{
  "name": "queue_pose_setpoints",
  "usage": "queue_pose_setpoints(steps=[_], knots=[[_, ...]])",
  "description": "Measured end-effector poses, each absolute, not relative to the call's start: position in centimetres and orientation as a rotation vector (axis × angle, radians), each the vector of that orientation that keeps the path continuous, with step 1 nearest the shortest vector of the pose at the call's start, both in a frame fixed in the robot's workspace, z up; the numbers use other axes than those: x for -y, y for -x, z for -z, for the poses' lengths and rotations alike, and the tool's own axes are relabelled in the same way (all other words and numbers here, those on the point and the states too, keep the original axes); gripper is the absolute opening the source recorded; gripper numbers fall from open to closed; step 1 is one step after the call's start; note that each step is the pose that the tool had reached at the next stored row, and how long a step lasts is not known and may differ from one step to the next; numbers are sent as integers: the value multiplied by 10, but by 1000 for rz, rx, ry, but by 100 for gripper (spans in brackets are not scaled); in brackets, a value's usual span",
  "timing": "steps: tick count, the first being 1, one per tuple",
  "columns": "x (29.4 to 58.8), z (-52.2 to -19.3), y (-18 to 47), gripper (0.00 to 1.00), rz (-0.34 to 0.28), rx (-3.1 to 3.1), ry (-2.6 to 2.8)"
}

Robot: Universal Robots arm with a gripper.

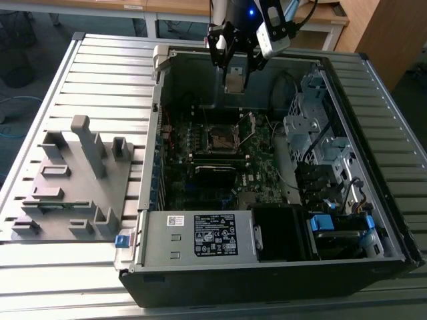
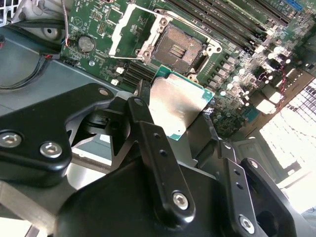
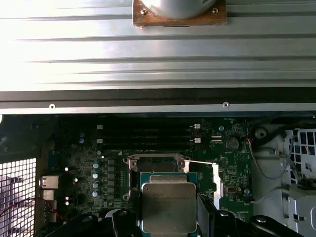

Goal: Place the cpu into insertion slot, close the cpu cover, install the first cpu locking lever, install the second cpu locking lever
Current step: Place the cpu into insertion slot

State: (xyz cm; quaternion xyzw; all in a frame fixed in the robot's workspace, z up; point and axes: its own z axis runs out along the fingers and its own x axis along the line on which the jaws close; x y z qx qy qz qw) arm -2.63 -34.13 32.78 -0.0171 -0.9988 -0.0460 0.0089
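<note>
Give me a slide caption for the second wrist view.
Gripper holds the cpu off the motherboard; insertion slot empty, cpu cover open.

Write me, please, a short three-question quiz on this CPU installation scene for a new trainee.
1. True or false: the cpu already sits in the insertion slot.
2. The cpu cover is: A) swung open, B) shut over the slot, C) lying outside the case.
3. Fill in: the gripper is shut on the ____.
Key: 1 false; 2 A; 3 cpu.
</note>
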Motion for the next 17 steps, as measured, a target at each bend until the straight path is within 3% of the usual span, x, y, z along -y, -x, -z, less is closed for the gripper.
queue_pose_setpoints(steps=[17], knots=[[341, -307, 27, 54, 143, 3120, 53]])
